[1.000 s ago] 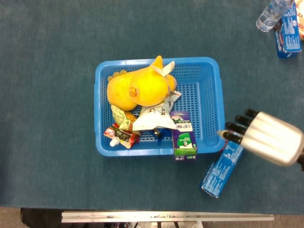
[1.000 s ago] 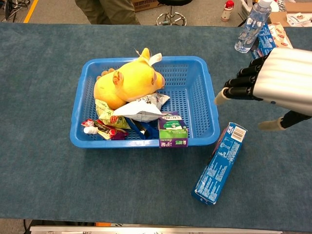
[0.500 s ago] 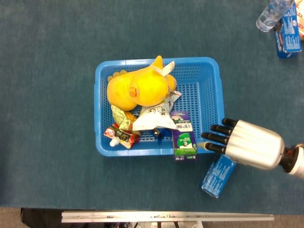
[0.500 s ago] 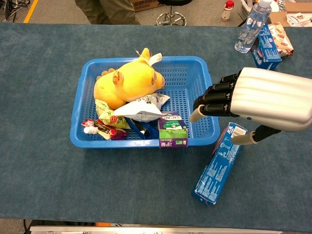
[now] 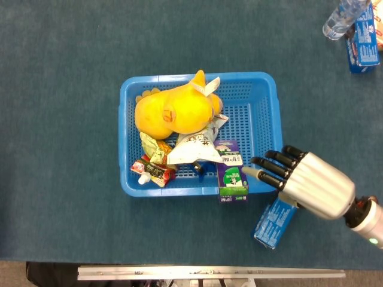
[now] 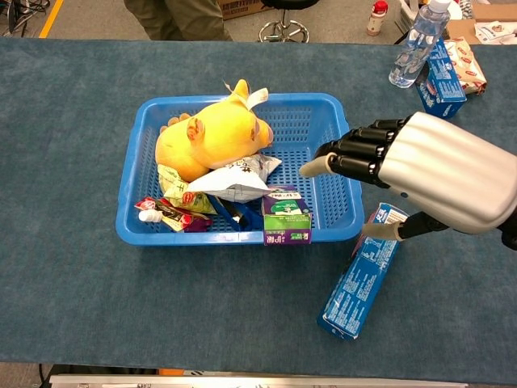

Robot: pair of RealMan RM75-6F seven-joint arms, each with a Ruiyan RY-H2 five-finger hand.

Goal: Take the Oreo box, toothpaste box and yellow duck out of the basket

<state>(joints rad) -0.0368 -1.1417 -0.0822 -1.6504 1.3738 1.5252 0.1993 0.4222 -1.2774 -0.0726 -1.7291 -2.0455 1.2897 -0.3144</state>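
Note:
A blue basket (image 5: pixel 251 76) (image 6: pixel 311 99) stands mid-table. A yellow plush duck (image 5: pixel 173 110) (image 6: pixel 210 137) fills its far left part. At the near rim a purple and green box (image 5: pixel 231 173) (image 6: pixel 287 217) leans tilted. A long blue box (image 5: pixel 275 221) (image 6: pixel 359 275) lies on the table outside the basket's near right corner. My right hand (image 5: pixel 302 182) (image 6: pixel 420 170) hovers over the basket's right side, fingers stretched apart and pointing left toward the purple and green box, holding nothing. It partly covers the long blue box. My left hand shows in neither view.
A white snack bag (image 5: pixel 194 146) (image 6: pixel 234 179) and a red packet (image 5: pixel 152 170) (image 6: pixel 166 214) lie in the basket beside the duck. A water bottle (image 5: pixel 338 18) (image 6: pixel 412 44) and blue boxes (image 5: pixel 362 39) (image 6: pixel 440 77) stand at the far right corner.
My right hand has moved left from beside the basket to above its right part, its fingers now reaching near the purple and green box. Nothing in the basket has moved.

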